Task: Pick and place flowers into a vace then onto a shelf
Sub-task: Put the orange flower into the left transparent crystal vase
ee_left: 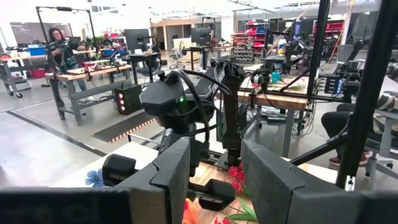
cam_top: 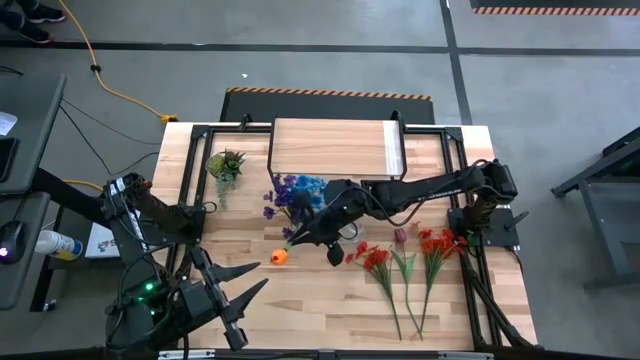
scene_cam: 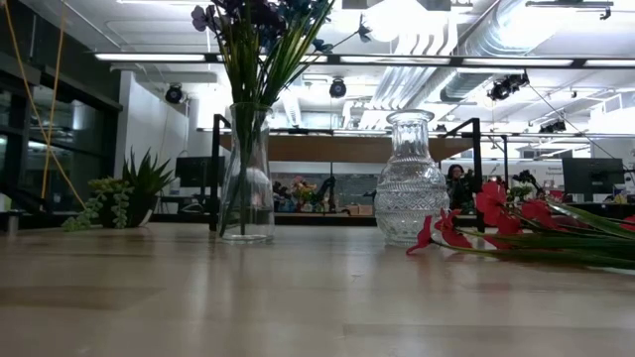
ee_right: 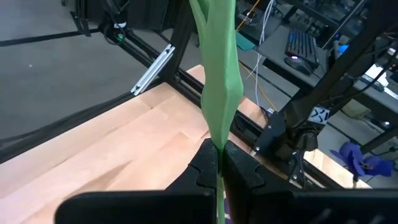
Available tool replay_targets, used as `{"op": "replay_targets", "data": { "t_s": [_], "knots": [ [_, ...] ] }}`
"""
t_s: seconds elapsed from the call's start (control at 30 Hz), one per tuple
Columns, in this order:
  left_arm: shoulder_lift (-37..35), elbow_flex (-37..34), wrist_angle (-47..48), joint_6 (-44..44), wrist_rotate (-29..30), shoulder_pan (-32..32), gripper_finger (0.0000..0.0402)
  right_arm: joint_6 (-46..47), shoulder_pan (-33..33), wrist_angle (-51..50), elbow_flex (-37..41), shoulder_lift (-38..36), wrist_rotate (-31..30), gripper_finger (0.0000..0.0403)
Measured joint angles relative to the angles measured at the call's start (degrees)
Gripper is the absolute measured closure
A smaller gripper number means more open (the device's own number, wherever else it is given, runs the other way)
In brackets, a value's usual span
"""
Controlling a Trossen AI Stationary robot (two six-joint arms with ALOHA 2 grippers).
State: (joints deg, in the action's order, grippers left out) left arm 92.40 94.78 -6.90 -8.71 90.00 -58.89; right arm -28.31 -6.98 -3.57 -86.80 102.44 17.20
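Observation:
My right gripper [cam_top: 305,236] reaches across the table's middle, shut on a green stem whose orange bloom [cam_top: 279,257] points toward the near left. Just beyond it, a clear vase [scene_cam: 246,174] holds blue and purple flowers [cam_top: 295,193]. An empty ribbed glass vase [scene_cam: 410,178] stands to that vase's right. Red and maroon flowers [cam_top: 400,258] lie flat on the table's right part, also seen low [scene_cam: 496,216]. The wood-topped shelf [cam_top: 335,148] stands at the far edge. My left gripper [cam_top: 243,282] waits open at the near left. My right gripper pinches the orange flower's green stem [ee_right: 219,134] between its two fingers [ee_right: 202,169]. The stem and a leaf run straight out past the fingertips. The bloom does not show on the tabletop in the low view, so the flower seems lifted.
A small green spiky plant [cam_top: 225,165] stands at the far left of the table, left of the shelf. Black frame rails run along the table's edges [cam_top: 470,270]. Bare wood lies along the near middle [cam_top: 320,310].

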Motion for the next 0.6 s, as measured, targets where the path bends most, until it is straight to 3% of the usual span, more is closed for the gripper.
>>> {"op": "replay_targets", "data": {
  "t_s": [0.6],
  "knots": [
    [0.0,0.0,0.6,0.0,0.0,0.0,0.0225,4.2,2.4,-1.8,0.0,0.1,-0.5,0.0402]
  ]
}}
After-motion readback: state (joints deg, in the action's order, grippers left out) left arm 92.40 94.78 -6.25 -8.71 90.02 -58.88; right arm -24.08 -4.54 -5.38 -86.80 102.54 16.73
